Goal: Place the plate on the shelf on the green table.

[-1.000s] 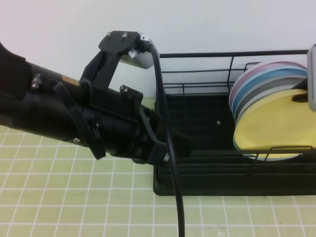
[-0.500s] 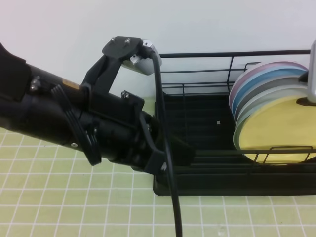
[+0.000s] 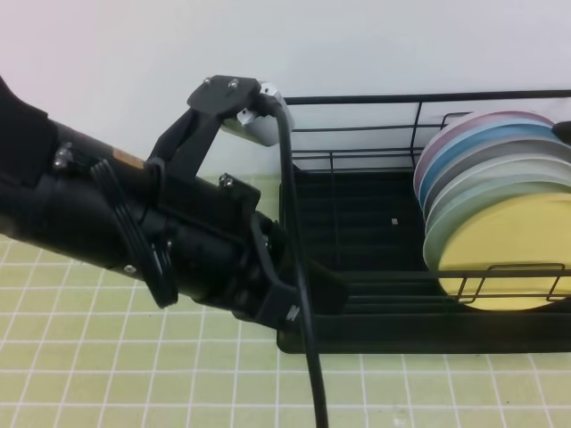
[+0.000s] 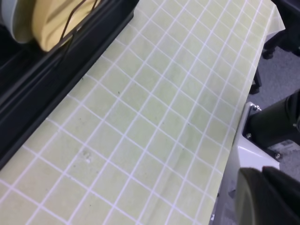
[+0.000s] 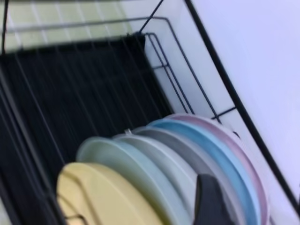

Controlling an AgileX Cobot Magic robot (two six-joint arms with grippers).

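- your plate (image 3: 510, 254), the pale-yellow one, stands on edge in the shelf (image 3: 357, 294) at the front of a leaning row of plates, at the right end of the rack.
- its lower edge sits behind a low wire loop on the front rail; nothing grips it.
- just behind it leans the mint-green plate (image 3: 486, 183), then a white plate, the grey plate (image 3: 468, 160), the blue plate (image 3: 446, 147) and the pink plate (image 3: 430, 143), each overlapping the next.
- the shelf rests on the green table (image 3: 134, 357), its ribbed black base bare to the left of the plates and its thin rod rails running along the back against the white wall (image 3: 357, 45).
- your left arm (image 3: 161, 232) fills the left half of the high view, reaching low across the tiles to the shelf's front left corner, with a black cable (image 3: 299, 267) draped over it.
- you see the left gripper's dark fingertips at the lower right of its wrist view; it is closed, with nothing seen in it.
- the left wrist view looks down on bare tiles, with the rack's edge and a slice of the yellow plate at upper left.
- of the right gripper you see only one dark fingertip (image 5: 211, 201) over the plate rims in its wrist view, which is blurred; you cannot tell how wide it stands, and it holds nothing that shows.
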